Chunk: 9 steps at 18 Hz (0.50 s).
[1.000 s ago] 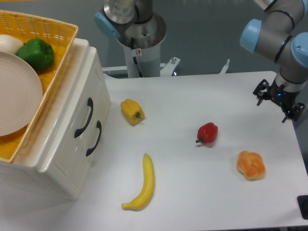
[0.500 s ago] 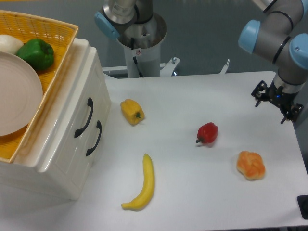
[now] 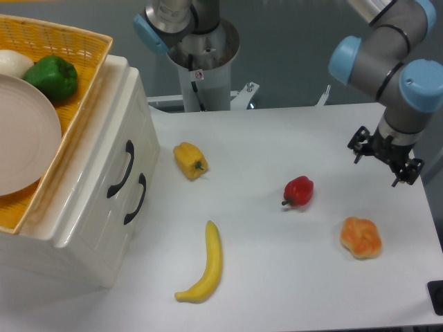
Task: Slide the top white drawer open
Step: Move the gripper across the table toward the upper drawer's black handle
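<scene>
Black claw [image 3: 383, 162] has shifted left.

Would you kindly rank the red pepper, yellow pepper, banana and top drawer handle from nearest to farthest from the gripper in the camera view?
From the gripper, at the table's right side:
1. Red pepper, mid-table, nearest.
2. Yellow pepper, left of centre.
3. Banana, front, left of centre.
4. Top drawer handle, on the cabinet at far left.
</scene>
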Available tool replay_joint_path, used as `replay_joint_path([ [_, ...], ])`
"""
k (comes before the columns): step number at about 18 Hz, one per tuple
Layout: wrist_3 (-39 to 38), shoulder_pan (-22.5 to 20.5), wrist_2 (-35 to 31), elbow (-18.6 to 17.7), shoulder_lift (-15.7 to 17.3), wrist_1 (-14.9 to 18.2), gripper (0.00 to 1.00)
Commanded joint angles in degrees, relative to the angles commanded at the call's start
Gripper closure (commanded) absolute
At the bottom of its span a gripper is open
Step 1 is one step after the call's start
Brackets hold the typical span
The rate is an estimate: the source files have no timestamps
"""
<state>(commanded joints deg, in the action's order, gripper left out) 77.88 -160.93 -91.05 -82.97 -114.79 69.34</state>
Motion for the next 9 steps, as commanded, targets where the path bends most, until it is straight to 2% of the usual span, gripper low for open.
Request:
replay_joint_path([
  [2, -3.33, 0.52, 0.52, 0.26, 0.71, 2.81, 0.0],
  [4, -11.05, 1.93, 1.14, 0.18, 1.76, 4.84, 0.0],
  [9, -24.15, 7.64, 0.36, -1.4, 4.83, 5.46, 0.0],
])
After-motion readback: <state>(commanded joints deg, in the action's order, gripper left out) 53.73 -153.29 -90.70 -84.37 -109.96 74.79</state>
